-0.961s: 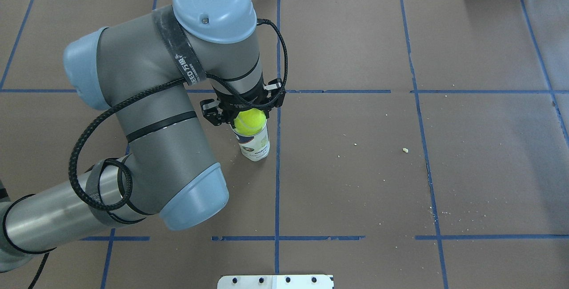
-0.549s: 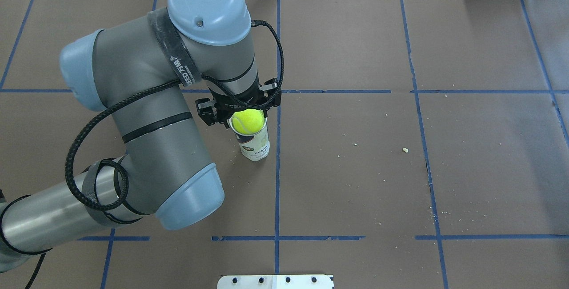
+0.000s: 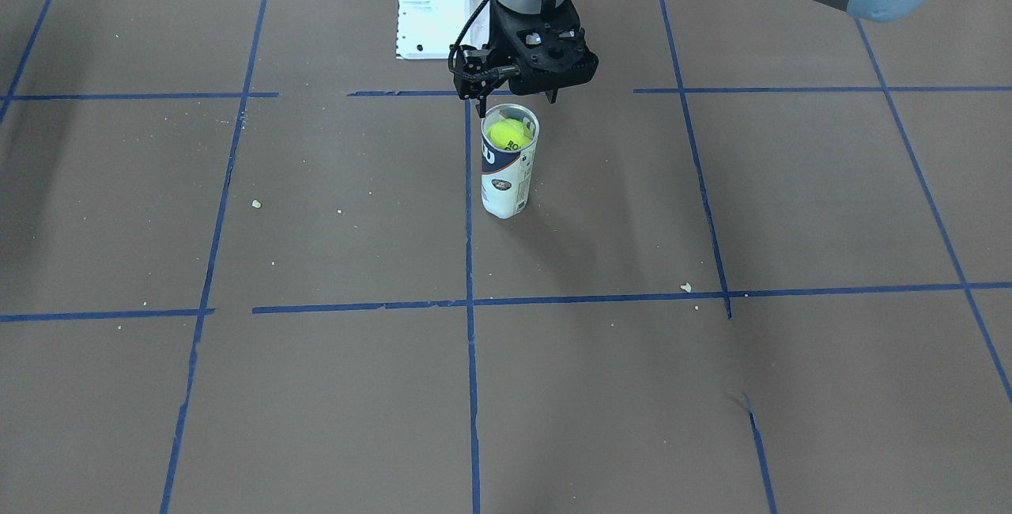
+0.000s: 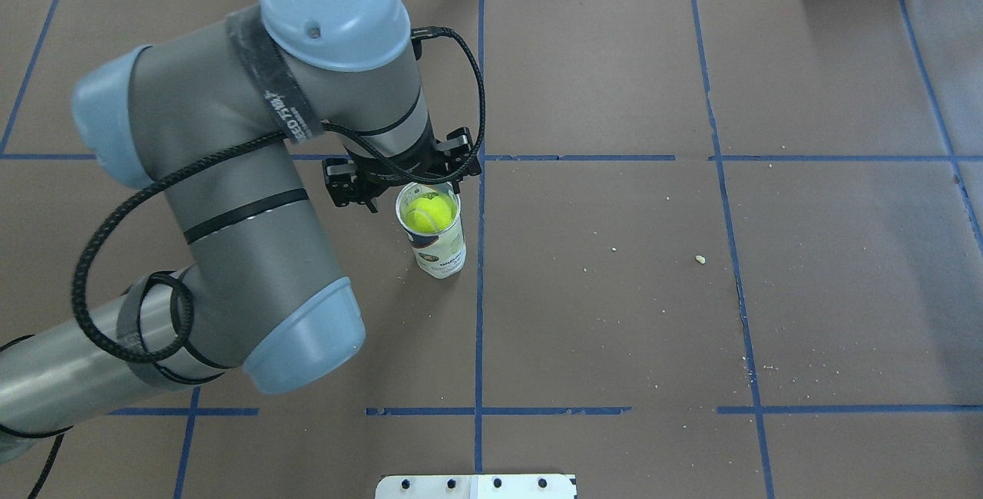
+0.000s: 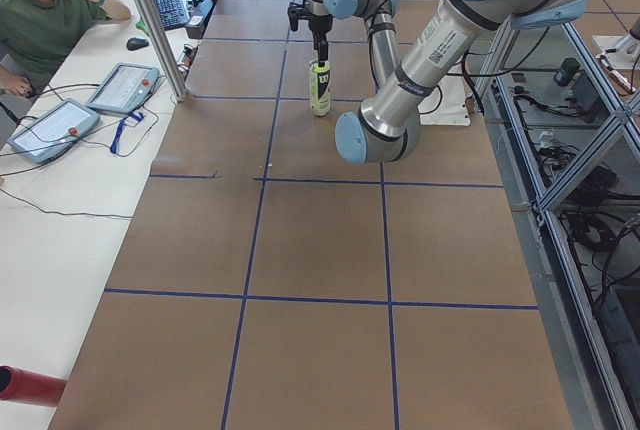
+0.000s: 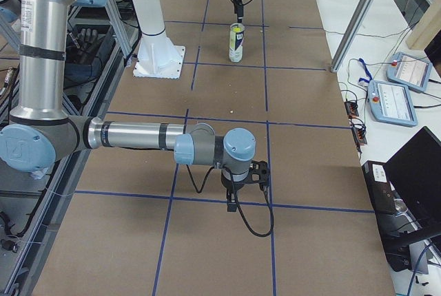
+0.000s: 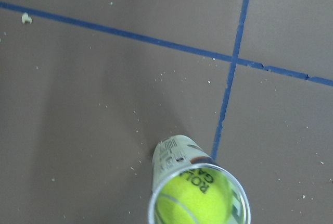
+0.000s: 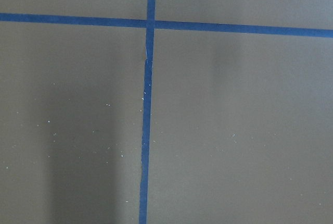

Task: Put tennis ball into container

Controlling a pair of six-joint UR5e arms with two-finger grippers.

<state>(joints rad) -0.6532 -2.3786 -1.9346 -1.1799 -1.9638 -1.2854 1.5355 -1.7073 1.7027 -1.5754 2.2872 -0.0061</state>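
Observation:
The container (image 3: 504, 182) stands upright on the brown table, just beside a blue tape line; it also shows in the overhead view (image 4: 443, 252). The yellow-green tennis ball (image 3: 506, 134) sits inside it just below the silvery rim, seen through the mouth (image 4: 428, 213) and in the left wrist view (image 7: 193, 201). My left gripper (image 3: 515, 100) hovers above the mouth, open, holding nothing and clear of the ball. My right gripper (image 6: 242, 184) hangs low over the table far from the can; it holds nothing, but I cannot tell whether it is open or closed.
The white robot base plate (image 3: 433, 16) lies behind the can. Small crumbs (image 4: 700, 259) dot the table. An operator (image 5: 45, 20) and teach pendants (image 5: 125, 87) are at a side bench.
The left gripper has let go of the ball and risen away from the can. The ball has dropped from the fingers to just below the rim inside the container.

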